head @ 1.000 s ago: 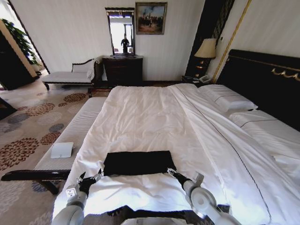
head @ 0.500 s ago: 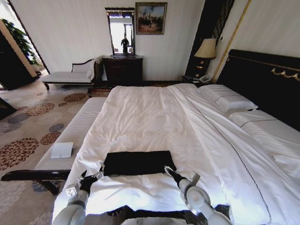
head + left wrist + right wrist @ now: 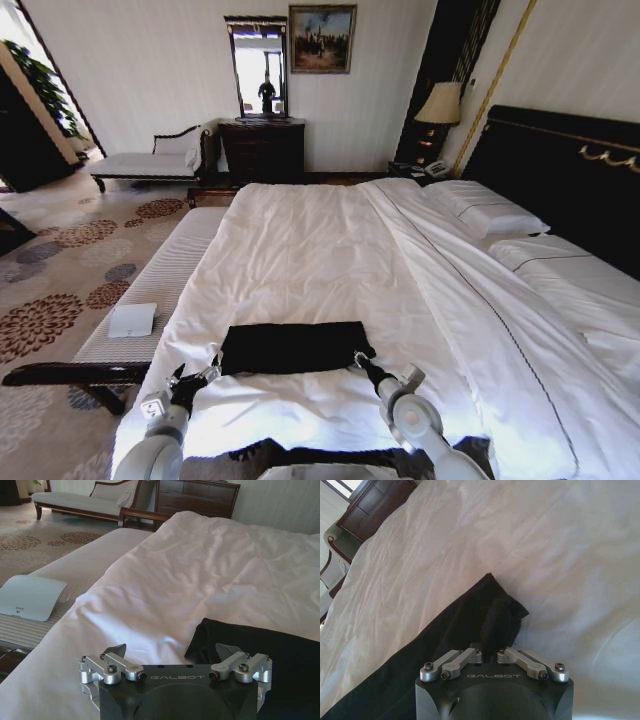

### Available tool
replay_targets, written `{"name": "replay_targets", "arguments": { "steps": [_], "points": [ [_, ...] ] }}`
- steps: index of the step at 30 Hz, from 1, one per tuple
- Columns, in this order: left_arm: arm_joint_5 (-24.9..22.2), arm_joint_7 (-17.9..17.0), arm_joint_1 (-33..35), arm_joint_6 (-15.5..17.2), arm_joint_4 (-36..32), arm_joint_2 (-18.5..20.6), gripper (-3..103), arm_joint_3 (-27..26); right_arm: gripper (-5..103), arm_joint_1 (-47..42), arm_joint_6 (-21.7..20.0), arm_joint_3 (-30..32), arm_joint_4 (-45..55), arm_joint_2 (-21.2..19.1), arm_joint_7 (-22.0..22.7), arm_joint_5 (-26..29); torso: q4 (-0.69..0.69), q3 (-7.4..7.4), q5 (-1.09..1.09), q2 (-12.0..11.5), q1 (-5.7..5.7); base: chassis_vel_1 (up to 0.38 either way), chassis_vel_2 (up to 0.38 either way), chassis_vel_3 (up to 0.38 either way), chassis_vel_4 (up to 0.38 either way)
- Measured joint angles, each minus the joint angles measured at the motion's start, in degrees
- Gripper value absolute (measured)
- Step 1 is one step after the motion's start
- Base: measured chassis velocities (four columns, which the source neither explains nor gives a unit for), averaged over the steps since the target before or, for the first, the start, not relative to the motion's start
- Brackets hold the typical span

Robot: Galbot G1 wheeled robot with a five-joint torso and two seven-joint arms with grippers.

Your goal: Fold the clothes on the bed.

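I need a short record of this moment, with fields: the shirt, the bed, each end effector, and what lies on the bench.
shirt: black T-shirt, folded to a flat rectangle on the near part of the bed
bed: white sheets, dark headboard
left end effector: open, beside the shirt's near left corner, not gripping it
right end effector: shut on a bunched fold at the shirt's near right corner
bench: pale, with a small white pad on it

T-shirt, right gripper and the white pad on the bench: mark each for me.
T-shirt (image 3: 293, 347): head view, middle of the folded black fabric.
Right gripper (image 3: 491, 653): right wrist view, between its fingertips, pinching the shirt's corner.
White pad (image 3: 31, 596): left wrist view, its flat top.
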Motion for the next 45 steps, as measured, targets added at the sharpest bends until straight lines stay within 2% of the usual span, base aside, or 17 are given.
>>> {"name": "replay_targets", "arguments": {
  "steps": [2,4,12,19,21,22,23,25,27,28,31,33,34,38,39,43,45],
  "points": [
    [-0.13,-0.02,-0.14,-0.02,0.07,0.04,100,-0.16,3,-0.76,0.21,1.36,1.39,-0.32,-0.07,-0.86,0.0,0.0,0.01,0.0,0.0,0.0,0.0,0.0,0.0],
    [-0.22,-0.03,-0.2,-0.04,0.09,0.08,100,-0.25,1,-1.2,0.24,2.45,2.44,-0.59,-0.15,-0.98,0.01,0.0,0.01,0.0,0.0,0.0,0.0,0.0,0.0],
    [-0.63,-0.07,-0.69,-0.18,0.54,0.3,100,-0.33,1,-4.17,0.32,12.52,5.7,-4.07,-1.47,0.23,-0.01,0.0,-0.01,0.0,0.0,0.0,0.0,0.0,0.0],
    [-0.71,-0.07,-1.19,-0.18,0.31,0.21,100,0.01,1,-6.11,0.28,13.87,3.4,-5.35,-3.71,-0.98,-0.01,0.0,0.0,0.0,0.0,0.0,0.0,0.0,0.0],
    [-0.99,-0.06,-1.3,-0.18,0.21,0.13,100,-0.21,1,-6.07,1.65,13.07,2.38,-5.22,-5.38,-2.57,-0.01,0.0,0.0,0.0,0.0,0.0,0.0,0.0,0.0],
    [-1.4,-0.07,-1.34,-0.18,0.09,-0.02,100,-0.76,1,-5.82,3.98,12.2,2.01,-5.12,-9.31,-4.13,-0.02,0.0,0.0,0.0,0.0,0.0,0.0,0.0,0.0],
    [-1.4,-0.07,-1.34,-0.18,0.09,-0.02,100,-0.76,1,-5.82,3.98,12.2,2.01,-5.12,-9.31,-4.13,-0.02,0.0,0.0,0.0,0.0,0.0,0.0,0.0,0.0],
    [-2.29,-0.07,-1.17,-0.18,-0.08,-0.62,100,-2.14,1,-4.94,8.41,10.45,1.55,-5.32,-16.53,-7.25,-0.02,0.0,-0.01,0.0,0.0,0.0,0.0,0.0,0.0],
    [-3.18,-0.13,-0.99,-0.18,-0.24,-1.52,100,-3.26,1,-3.86,11.06,8.94,0.86,-5.73,-21.62,-9.29,-0.01,0.0,-0.01,0.0,0.0,0.0,0.0,0.0,0.0],
    [-3.18,-0.13,-0.99,-0.18,-0.24,-1.52,100,-3.26,1,-3.86,11.06,8.94,0.86,-5.73,-21.62,-9.29,-0.01,0.0,-0.01,0.0,0.0,0.0,0.0,0.0,0.0],
    [-4.97,-0.31,-0.62,-0.2,-0.47,-3.23,100,-5.49,1,-1.34,13.72,4.97,-0.34,-7.38,-30.76,-10.75,0.0,0.0,-0.01,0.01,0.0,0.0,0.0,0.0,0.0],
    [-5.78,-0.57,-0.53,-0.2,-0.54,-3.49,100,-6.76,1,-0.1,14.28,2.86,-0.84,-8.92,-34.72,-10.96,0.0,0.0,0.0,0.0,0.0,0.0,0.0,0.0,0.0],
    [-5.78,-0.57,-0.53,-0.2,-0.54,-3.49,100,-6.76,1,-0.1,14.28,2.86,-0.84,-8.92,-34.72,-10.96,0.0,0.0,0.0,0.0,0.0,0.0,0.0,0.0,0.0],
    [-7.54,-0.9,-0.7,-0.1,-0.47,-3.07,100,-9.23,1,1.42,14.71,-0.23,-0.01,-13.04,-39.93,-10.81,-0.01,0.0,0.0,0.0,0.0,0.0,0.0,0.0,0.0],
    [-7.54,-0.9,-0.7,-0.1,-0.47,-3.07,100,-9.23,1,1.42,14.71,-0.23,-0.01,-13.04,-39.93,-10.81,-0.01,0.0,0.0,0.0,0.0,0.0,0.0,0.0,0.0],
    [-8.02,-1.0,-1.09,0.05,-0.04,-3.51,100,-10.01,1,3.44,15.13,-3.57,0.06,-17.44,-45.27,-11.02,-0.01,0.0,-0.01,0.0,0.0,0.0,0.0,0.0,0.0],
    [-7.93,-1.0,-1.08,0.07,0.0,-3.81,100,-10.0,1,4.24,15.14,-4.53,-0.1,-18.5,-46.36,-11.09,-0.01,0.0,-0.01,0.0,0.0,0.0,0.0,0.0,0.0]
  ]
}}
